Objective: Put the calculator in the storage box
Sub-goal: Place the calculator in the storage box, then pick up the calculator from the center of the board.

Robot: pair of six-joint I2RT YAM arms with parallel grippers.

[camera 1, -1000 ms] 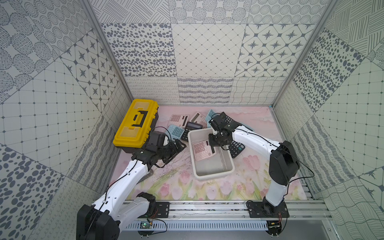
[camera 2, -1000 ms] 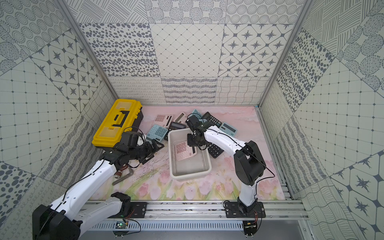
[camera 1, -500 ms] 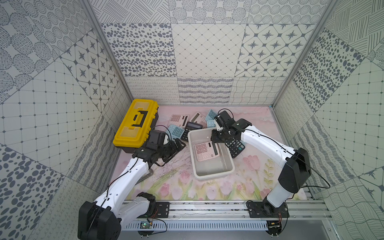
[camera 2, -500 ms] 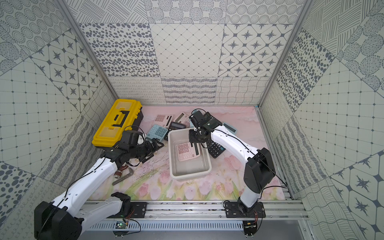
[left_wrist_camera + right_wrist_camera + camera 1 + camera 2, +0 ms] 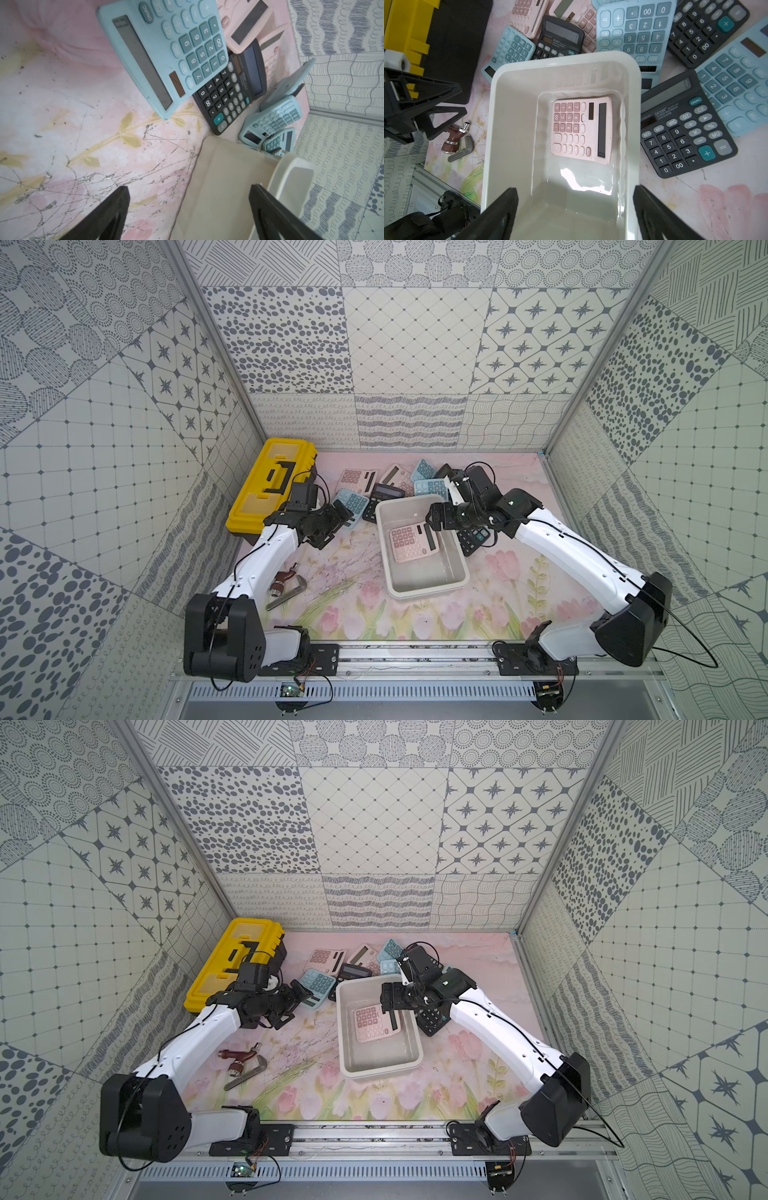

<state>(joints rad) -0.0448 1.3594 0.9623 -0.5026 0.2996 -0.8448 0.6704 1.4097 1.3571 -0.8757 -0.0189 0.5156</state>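
A pink calculator [image 5: 411, 541] [image 5: 374, 1023] [image 5: 581, 128] lies flat, keys up, on the floor of the white storage box [image 5: 428, 593] [image 5: 382, 1073] [image 5: 562, 60], toward its far end. My right gripper [image 5: 434, 518] [image 5: 388, 996] [image 5: 574, 189] hangs open above the box's far right part, with nothing between its fingers. My left gripper [image 5: 336, 518] [image 5: 299, 996] [image 5: 189, 187] is open and empty just left of the box, facing its outer wall [image 5: 218, 176]. It also shows in the right wrist view, left gripper [image 5: 463, 100].
Several blue, pink and black calculators [image 5: 390, 485] [image 5: 166, 52] are heaped behind the box. A black calculator [image 5: 473, 537] [image 5: 685, 128] lies against its right side. A yellow-lidded toolbox [image 5: 270, 485] stands at the back left. A red-handled tool [image 5: 286, 580] lies front left.
My right gripper has opened and let go of the pink calculator, which now rests in the box. The right arm has drawn back slightly. The left arm has moved sideways and down a little.
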